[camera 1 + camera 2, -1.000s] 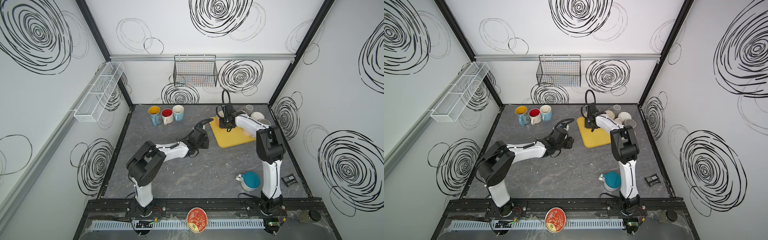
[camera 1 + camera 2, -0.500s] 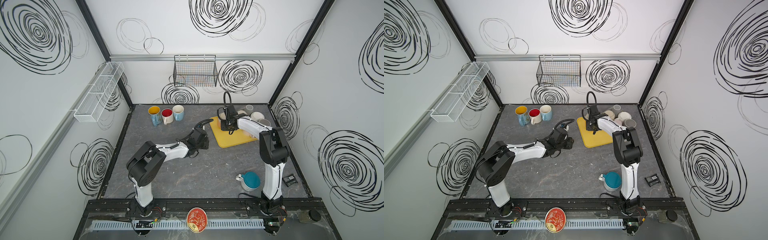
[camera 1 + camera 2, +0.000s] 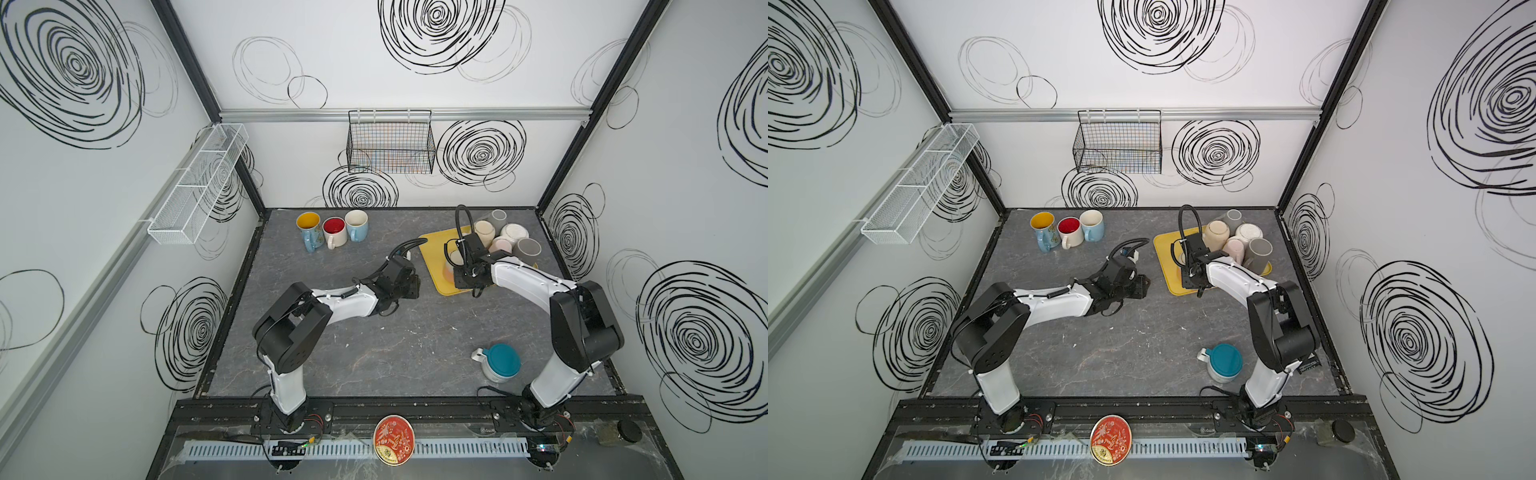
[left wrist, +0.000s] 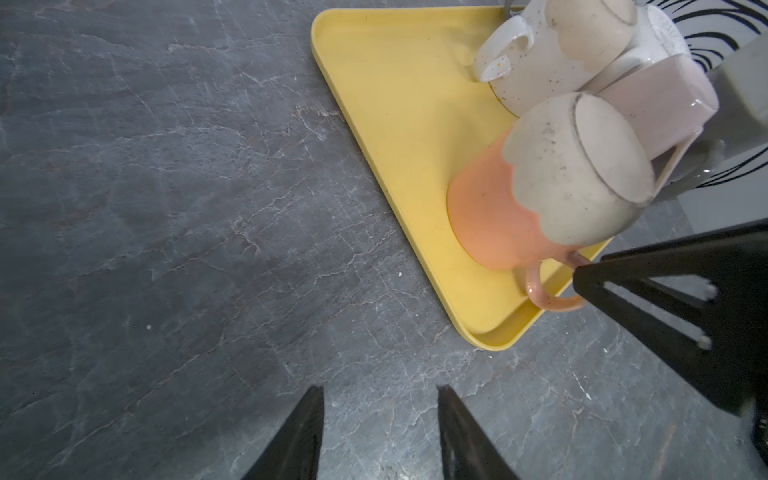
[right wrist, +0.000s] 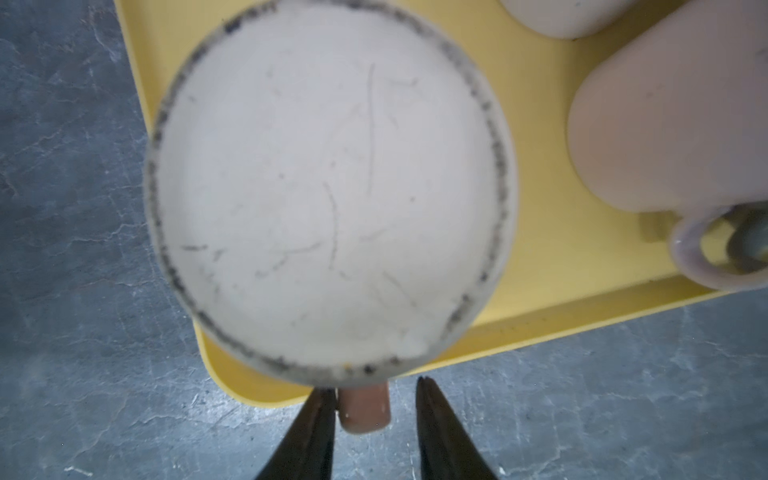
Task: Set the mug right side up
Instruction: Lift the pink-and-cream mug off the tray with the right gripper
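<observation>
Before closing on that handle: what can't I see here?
Both top views: the right gripper around the orange handle of the upside-down orange-and-cream ceramic mug, covered by the arm's wrist.
Right wrist view: the mug's wall and rim, behind its blurred base.
Left wrist view: the right gripper, cut by the edge.

I find no text, number or brand that I can read. The red round tin (image 3: 392, 439) at my six o'clock, seen in both top views, bears gold ornament and a small pale patch near its lower edge, all too small to make out. The dark little card (image 3: 1308, 365) at my four o'clock shows pale print, illegible too.
</observation>
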Controlling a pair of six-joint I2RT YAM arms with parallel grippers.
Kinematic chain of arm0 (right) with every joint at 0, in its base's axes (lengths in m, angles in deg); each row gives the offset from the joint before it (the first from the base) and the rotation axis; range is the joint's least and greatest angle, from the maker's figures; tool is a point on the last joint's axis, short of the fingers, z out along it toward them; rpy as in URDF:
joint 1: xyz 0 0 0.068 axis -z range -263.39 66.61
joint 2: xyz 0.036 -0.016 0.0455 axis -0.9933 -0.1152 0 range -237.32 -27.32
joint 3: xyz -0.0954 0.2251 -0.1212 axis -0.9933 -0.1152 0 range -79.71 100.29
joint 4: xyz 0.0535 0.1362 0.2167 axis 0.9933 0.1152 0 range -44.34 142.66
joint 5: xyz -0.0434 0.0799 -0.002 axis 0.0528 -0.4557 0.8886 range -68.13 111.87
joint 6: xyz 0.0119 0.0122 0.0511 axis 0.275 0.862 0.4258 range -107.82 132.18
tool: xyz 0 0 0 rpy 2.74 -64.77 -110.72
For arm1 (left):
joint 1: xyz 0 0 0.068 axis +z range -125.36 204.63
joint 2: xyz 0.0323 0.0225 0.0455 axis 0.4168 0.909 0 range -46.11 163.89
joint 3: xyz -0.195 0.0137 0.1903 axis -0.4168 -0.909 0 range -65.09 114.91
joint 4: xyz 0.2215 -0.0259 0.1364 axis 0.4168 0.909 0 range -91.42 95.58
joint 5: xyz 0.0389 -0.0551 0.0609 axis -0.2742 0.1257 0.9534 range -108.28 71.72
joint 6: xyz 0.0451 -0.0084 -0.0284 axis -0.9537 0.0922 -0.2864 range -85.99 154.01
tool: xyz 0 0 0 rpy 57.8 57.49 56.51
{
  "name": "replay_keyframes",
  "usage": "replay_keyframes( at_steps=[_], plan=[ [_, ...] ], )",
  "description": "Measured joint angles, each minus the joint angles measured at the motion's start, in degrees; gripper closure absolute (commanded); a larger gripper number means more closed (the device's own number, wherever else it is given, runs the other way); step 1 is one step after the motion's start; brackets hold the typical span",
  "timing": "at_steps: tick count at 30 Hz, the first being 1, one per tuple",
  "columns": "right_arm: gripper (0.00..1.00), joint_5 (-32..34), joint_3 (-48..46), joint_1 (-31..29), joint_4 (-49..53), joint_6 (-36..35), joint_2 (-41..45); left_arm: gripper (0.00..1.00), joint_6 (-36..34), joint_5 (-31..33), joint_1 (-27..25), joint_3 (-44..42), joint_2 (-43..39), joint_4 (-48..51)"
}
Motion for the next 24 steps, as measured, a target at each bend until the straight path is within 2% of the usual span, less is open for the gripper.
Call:
replay_keyframes(
  at_steps=[8, 12, 24],
  plan=[
    [0.58, 0.1, 2.0, 0.2, 0.2, 0.1, -2.0, 0.52, 1.4, -1.1, -3.4, 2.0, 0.0, -0.6],
    [0.61, -0.2, 2.4, 0.2, 0.1, 0.1, -3.7, 0.52, 1.8, -1.6, -4.4, 2.7, 0.3, -1.5],
    [0.97, 0.1, 2.5, 0.3, -0.3, 0.3, -4.9, 0.52, 2.2, -2.1, -4.5, 2.8, 1.9, -1.7]
  ],
)
